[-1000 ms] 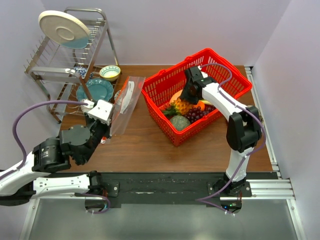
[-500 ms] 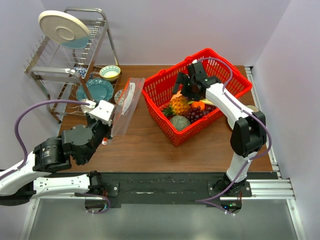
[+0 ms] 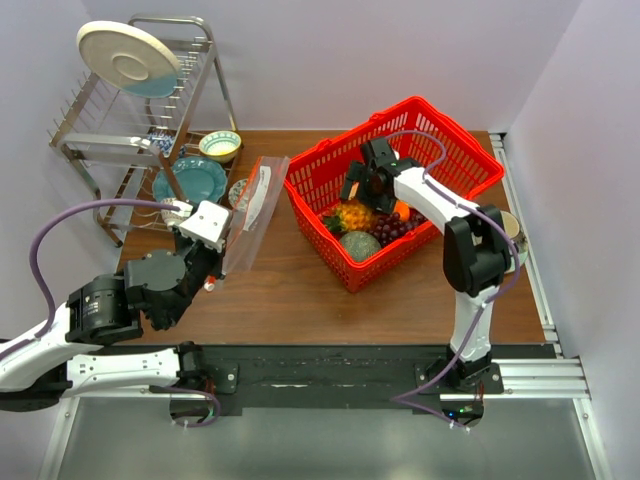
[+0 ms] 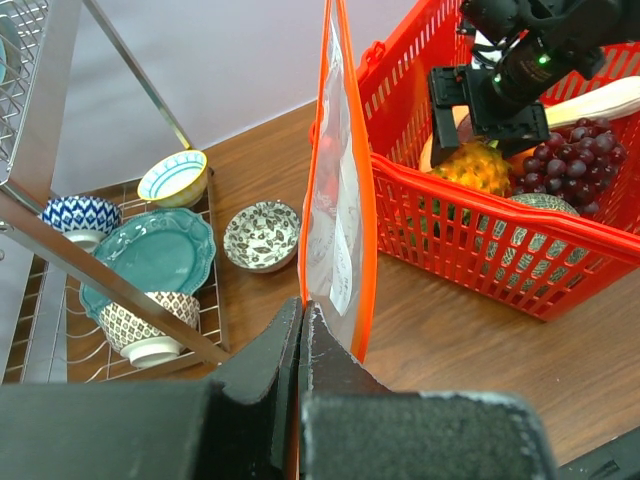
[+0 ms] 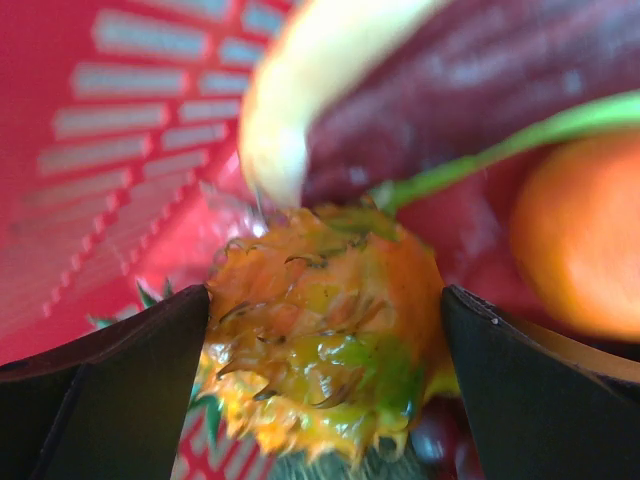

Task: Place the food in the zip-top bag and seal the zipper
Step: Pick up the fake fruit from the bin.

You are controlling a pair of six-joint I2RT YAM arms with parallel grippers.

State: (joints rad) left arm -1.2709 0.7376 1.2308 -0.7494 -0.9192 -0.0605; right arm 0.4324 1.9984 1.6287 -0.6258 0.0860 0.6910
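Observation:
The zip-top bag [image 3: 255, 205] hangs upright at the table's left, a clear pouch with its red-orange zipper [image 4: 356, 150] along one edge. My left gripper [image 4: 301, 306] is shut on the bag's zipper edge, also seen from above [image 3: 216, 264]. The food lies in the red basket [image 3: 315, 235]: a yellow-orange pineapple [image 5: 330, 340] and a purple grape bunch [image 3: 392, 228]. My right gripper [image 5: 325, 375] stands open inside the basket, one finger on each side of the pineapple [image 3: 352, 215], which rests among the other toys. From the left wrist the pineapple [image 4: 470, 165] shows under the right gripper [image 4: 480, 100].
The basket also holds a green melon [image 3: 358, 245], an orange fruit [image 5: 580, 240] and a white-green stalk [image 4: 600, 100]. A dish rack [image 3: 130, 130] with a plate, a teal plate [image 3: 192, 178] and bowls [image 3: 220, 145] stands at the back left. A patterned bowl [image 4: 262, 236] sits by the bag.
The right gripper's jaws have spread wide and it has come down over the pineapple. The left arm and the bag have stayed put.

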